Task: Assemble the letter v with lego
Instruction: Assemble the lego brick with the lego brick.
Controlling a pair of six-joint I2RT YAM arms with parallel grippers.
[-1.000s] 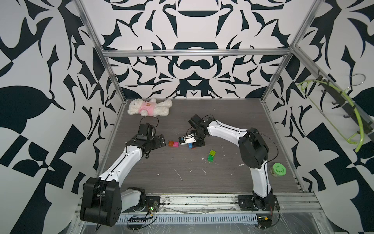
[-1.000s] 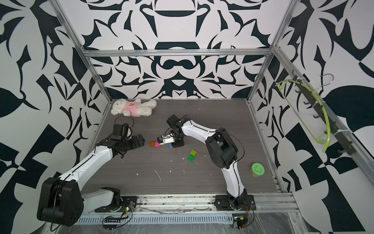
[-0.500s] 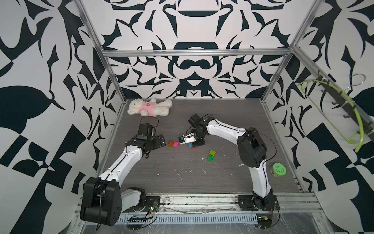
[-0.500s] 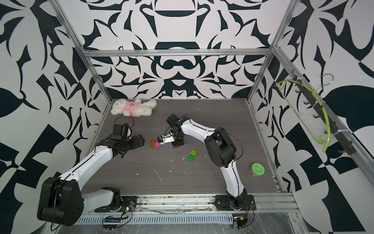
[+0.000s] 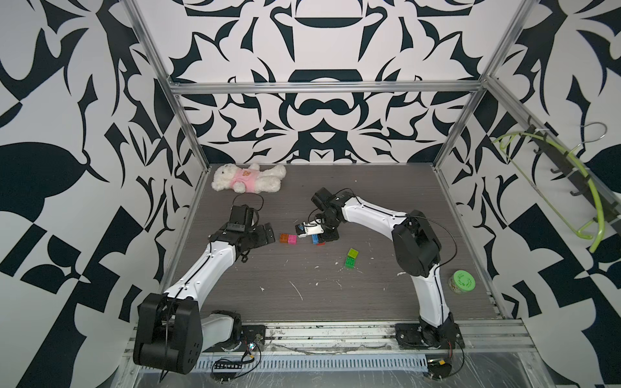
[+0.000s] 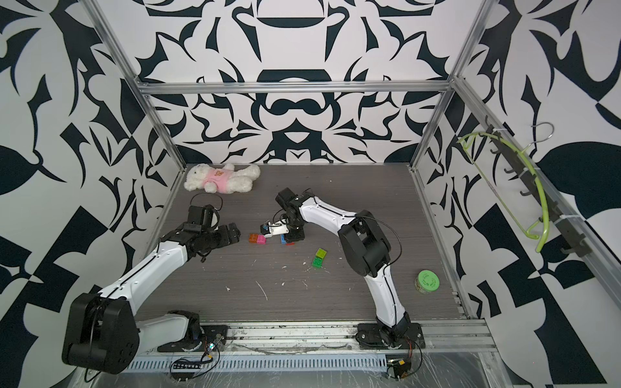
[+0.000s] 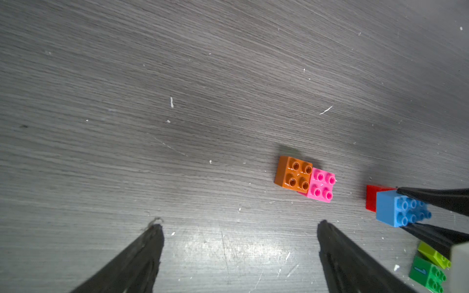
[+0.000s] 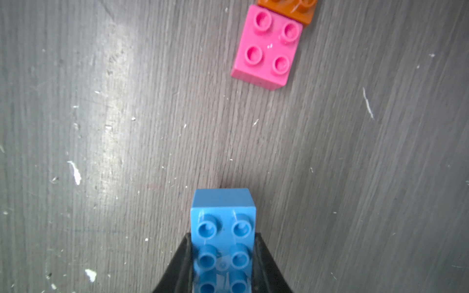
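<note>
Your right claw pinches the blue brick by its long sides, studs up, free end pointing at the pink brick. That hold, I judge, keeps the front studs and underside clear for pressing onto a neighbour. The pink brick touches the orange brick. The pair sits just left of centre in both top views, likely one leg of the v. A red brick lies just behind the blue brick, and you cannot tell whether they are joined. The lime brick and green brick touch each other lower and right of centre, well apart from the rest. So the v is not yet one chain: it lies in three parts.

Your left claw is spread wide and empty, well above the table, left of the orange brick, probably ready to brace that pair.

Bare table separates the blue brick from the pink brick, so the approach is open. The lower middle of the frame is free too. The bear, upper left by the back wall, and the jar, lower right by the rail, are well clear. The tight spot is between your two claws.
</note>
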